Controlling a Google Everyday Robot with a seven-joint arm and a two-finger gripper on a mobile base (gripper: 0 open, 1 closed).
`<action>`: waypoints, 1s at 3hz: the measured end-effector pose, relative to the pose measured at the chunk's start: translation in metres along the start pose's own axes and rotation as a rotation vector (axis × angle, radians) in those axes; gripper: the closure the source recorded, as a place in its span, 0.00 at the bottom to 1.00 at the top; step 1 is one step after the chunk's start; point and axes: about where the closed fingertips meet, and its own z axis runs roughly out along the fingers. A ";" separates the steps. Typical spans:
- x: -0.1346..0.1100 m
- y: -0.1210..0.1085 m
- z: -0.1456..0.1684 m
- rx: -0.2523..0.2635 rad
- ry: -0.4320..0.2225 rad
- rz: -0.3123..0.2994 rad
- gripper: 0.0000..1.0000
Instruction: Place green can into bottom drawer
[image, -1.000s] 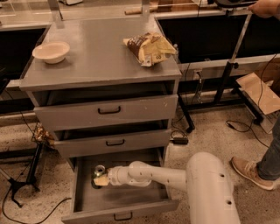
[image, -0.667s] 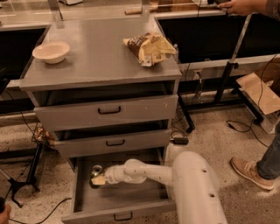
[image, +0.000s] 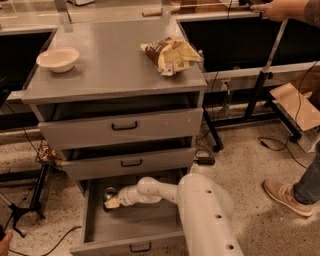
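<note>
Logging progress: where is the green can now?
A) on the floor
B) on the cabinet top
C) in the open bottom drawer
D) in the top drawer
C: the green can is in the open bottom drawer, back left, with the pincer right at it inside the drawer.

Warm overhead light, sheen on cabinet top, end effector in dim bottom drawer

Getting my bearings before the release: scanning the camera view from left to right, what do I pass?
Bowl on the cabinet top → green can in the open bottom drawer, with the gripper right at it → snack bag on the cabinet top → a bystander's shoe on the floor.
</note>
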 end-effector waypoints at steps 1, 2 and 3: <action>0.000 -0.009 0.001 0.020 -0.009 0.005 0.82; -0.002 -0.013 0.000 0.036 -0.022 0.012 0.58; -0.003 -0.015 0.000 0.042 -0.032 0.018 0.35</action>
